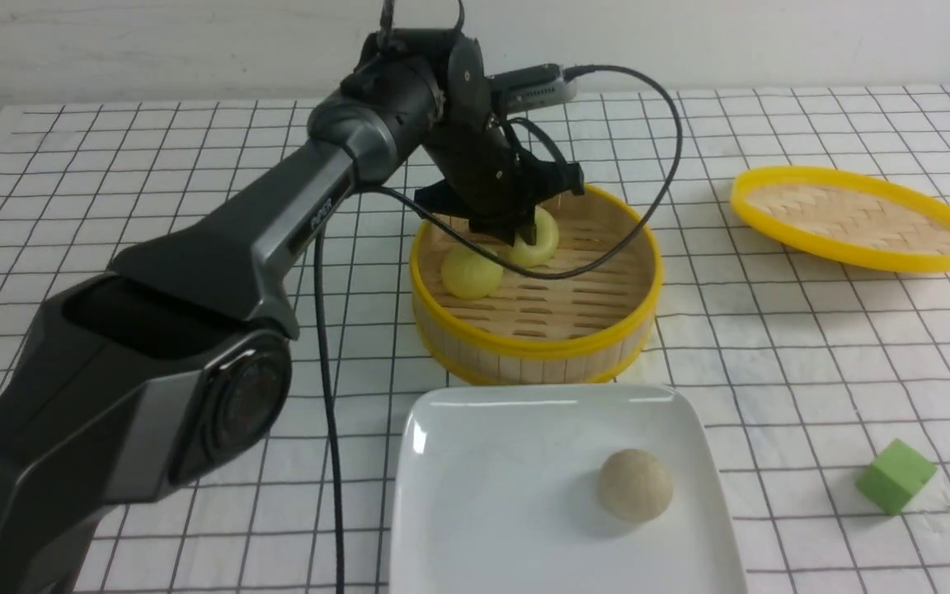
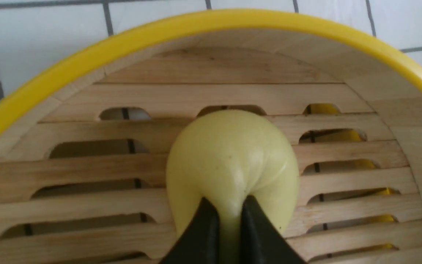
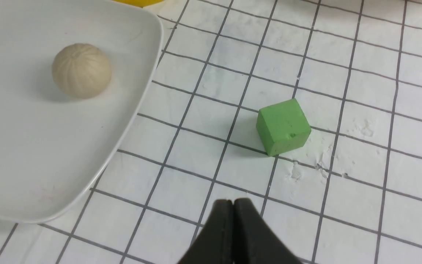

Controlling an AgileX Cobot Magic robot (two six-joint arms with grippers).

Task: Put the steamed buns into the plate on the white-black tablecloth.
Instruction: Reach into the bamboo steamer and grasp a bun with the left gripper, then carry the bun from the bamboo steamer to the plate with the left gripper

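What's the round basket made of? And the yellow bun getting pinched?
The basket looks like pale matte wood or bamboo slats, grain showing, with a glossy yellow rim, maybe plastic. The yellow bun seems soft, like foam or rubber: it creases where the left hand pinches it.

no legible text or labels

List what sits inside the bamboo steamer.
Two pale yellow steamed buns: a free bun and a pinched bun in the left gripper. The arm hides part of the steamer's far floor.
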